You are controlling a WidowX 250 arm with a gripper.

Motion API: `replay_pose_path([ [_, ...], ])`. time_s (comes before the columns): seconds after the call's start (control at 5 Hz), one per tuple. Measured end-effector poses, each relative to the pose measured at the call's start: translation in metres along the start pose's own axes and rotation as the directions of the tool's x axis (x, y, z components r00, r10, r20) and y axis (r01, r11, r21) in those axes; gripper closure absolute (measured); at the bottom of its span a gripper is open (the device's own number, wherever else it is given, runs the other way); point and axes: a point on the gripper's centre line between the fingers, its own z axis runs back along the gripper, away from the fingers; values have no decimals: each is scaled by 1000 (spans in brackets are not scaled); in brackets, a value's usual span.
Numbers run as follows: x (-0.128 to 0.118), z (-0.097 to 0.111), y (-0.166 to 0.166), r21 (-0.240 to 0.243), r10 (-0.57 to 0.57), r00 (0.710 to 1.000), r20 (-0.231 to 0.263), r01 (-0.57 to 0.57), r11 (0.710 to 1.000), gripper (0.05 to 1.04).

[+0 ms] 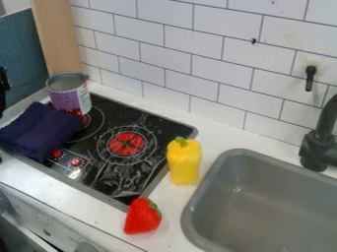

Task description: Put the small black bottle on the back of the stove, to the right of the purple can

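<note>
Cloth (43, 129): lies bunched over left part of stove (161, 124), just beside can (71, 98); probably pinches well by raised fold. Cannot tell hand at left edge as spread or pressed together. Farther: pepper (184, 162), strawberry (141, 217) on bench (72, 192), near sink (263, 170).

You see yellow pepper (184, 163) between stove (156, 121) and sink (263, 189), strawberry (141, 217) near stove corner, can (70, 97) beside dark-blue cloth (41, 130).

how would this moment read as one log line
dark blue cloth: left part of stove | can: upright on stove | yellow pepper: counter, between stove and sink | strawberry: counter, by stove corner
</note>
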Motion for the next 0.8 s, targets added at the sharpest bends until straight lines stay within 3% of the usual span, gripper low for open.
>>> replay_pose_path([
  [0.2, 8, -9, 1, -7, 80, 996, 44, -80, 997, 83],
  [0.8, 3, -36, -2, 1, 276, 961, -17, -276, 961, 83],
])
